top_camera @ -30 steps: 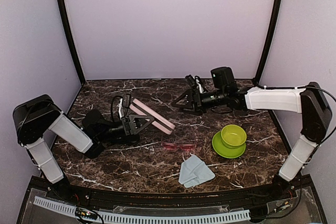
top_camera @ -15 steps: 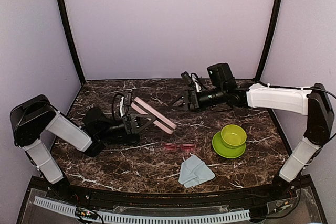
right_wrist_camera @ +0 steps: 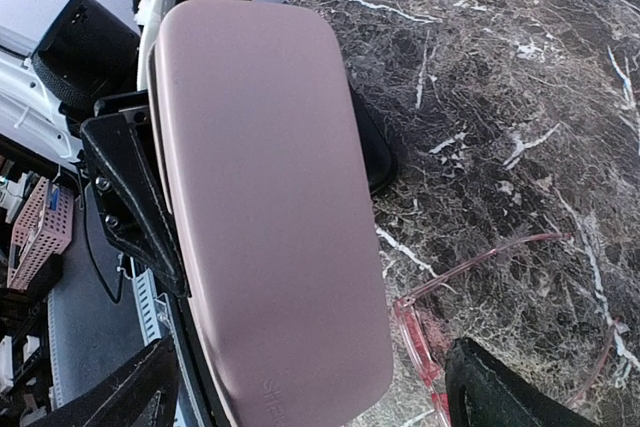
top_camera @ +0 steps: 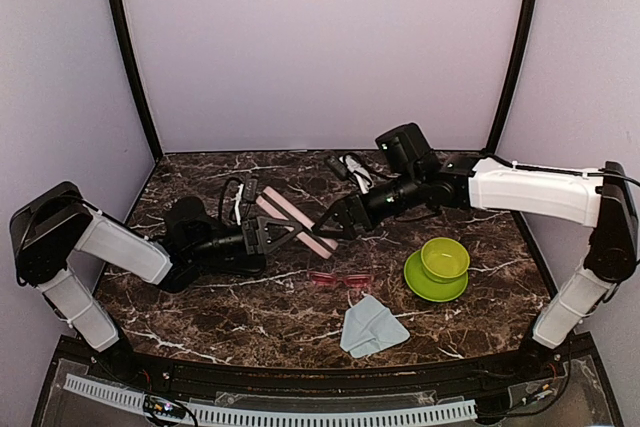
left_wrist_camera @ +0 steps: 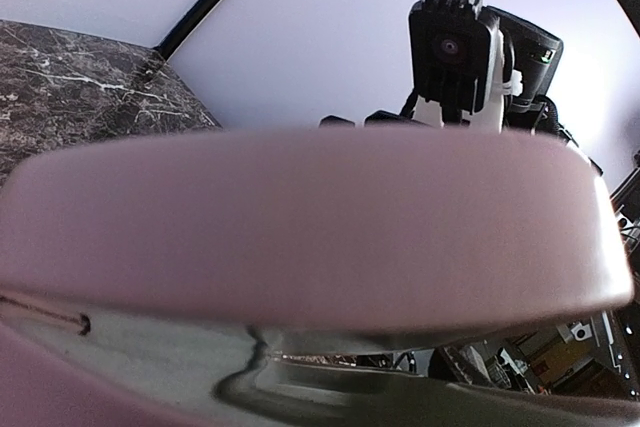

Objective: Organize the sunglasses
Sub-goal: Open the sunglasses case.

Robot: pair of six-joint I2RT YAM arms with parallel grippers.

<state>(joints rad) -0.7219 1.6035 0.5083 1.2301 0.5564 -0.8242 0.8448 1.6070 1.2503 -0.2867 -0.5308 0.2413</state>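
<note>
**Pink case held up, red-pink sunglasses on the table**

Your marble table [top_camera: 200, 317] carried everything. Your left arm [top_camera: 120, 247] lay low across it, and its gripper [top_camera: 283, 232] was clamped on the pink case [top_camera: 297, 219], holding it tilted above the surface. In the left wrist view the case looked slightly ajar, with a pale lining showing in the gap.

Your right arm [top_camera: 525, 192] reached in from the far right. Its gripper [top_camera: 330, 227] had its jaws wide apart at the case's near end. You could not tell from the views whether it touched the case.

A green bowl [top_camera: 445, 257] sat on a green plate [top_camera: 420, 287] to the right. A folded blue cloth [top_camera: 372, 327] lay near the front edge. The red-pink sunglasses [top_camera: 340, 278] lay flat on the table, just below the case, between it and the cloth.
</note>
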